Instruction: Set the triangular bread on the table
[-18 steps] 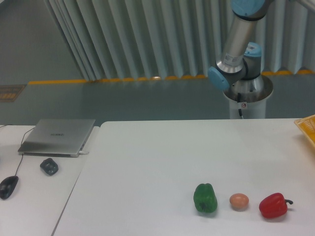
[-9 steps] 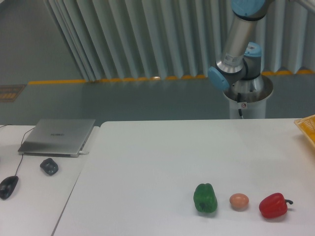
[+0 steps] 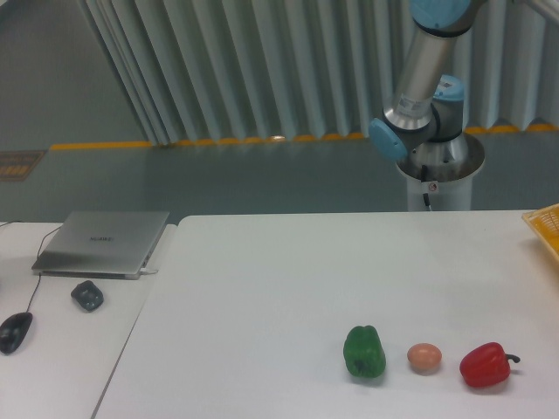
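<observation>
The triangular bread is out of view. The large white table [image 3: 288,279] fills the lower middle and right of the view. Only the lower links of my arm [image 3: 424,83] show at the top right, rising from the base behind the table. My gripper is outside the picture, so its state does not show.
A green pepper [image 3: 364,352], a small brownish egg [image 3: 424,357] and a red pepper [image 3: 485,365] lie in a row near the table's front right. A yellow basket corner [image 3: 546,225] sits at the right edge. The left desk holds a laptop [image 3: 103,242], a mouse [image 3: 15,332] and a small dark object [image 3: 87,295].
</observation>
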`<state>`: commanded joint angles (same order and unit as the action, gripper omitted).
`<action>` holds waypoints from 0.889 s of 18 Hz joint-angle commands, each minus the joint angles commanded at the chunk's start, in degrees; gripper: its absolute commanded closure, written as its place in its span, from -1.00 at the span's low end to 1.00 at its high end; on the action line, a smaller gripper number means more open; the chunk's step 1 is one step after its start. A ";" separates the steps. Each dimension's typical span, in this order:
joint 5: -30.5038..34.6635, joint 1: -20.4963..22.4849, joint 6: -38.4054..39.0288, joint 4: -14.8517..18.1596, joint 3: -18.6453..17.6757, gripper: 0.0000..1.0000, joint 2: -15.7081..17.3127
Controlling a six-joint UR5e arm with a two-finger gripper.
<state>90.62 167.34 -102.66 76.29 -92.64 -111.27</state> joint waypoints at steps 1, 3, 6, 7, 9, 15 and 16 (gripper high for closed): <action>0.00 0.09 0.00 0.00 -0.09 -1.00 0.00; -0.09 0.00 -0.18 0.00 -0.18 -1.00 0.00; -0.18 0.09 -0.53 -0.44 -0.79 -1.00 0.00; -0.18 0.09 -0.53 -0.44 -0.88 -1.00 -0.09; -0.18 0.09 -0.53 -0.53 -0.88 -1.00 -0.09; -0.18 0.09 -0.53 -0.53 -1.14 -1.00 -0.09; -0.18 0.09 -0.62 -0.53 -1.14 -1.00 -0.09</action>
<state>90.44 167.43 -103.27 75.76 -93.78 -111.36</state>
